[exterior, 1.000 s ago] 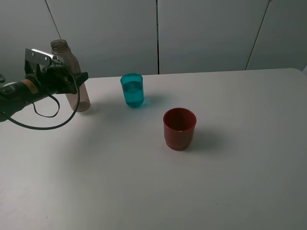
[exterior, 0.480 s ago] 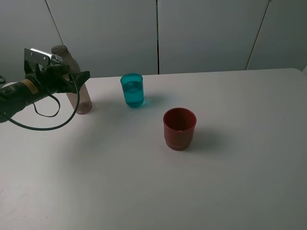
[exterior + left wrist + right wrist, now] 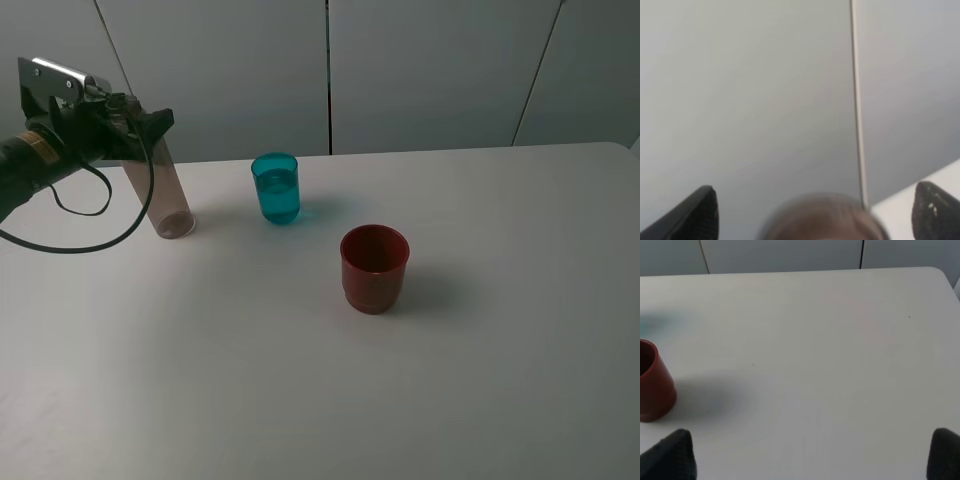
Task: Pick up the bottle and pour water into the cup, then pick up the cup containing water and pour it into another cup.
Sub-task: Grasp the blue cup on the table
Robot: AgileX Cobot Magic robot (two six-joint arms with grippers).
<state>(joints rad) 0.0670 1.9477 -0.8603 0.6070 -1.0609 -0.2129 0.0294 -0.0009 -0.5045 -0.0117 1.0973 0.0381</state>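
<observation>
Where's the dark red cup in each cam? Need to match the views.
Exterior high: the dark red cup stands near the centre of the table, nearer the camera than the teal cup and to its right.
Left wrist: not in it.
Right wrist: partly cut off at the frame's edge, standing on bare table.
Shared landmark: the table's far edge against the grey wall, seen in all three.

The bottle [image 3: 158, 195] has its neck hidden behind the left jaws.
</observation>
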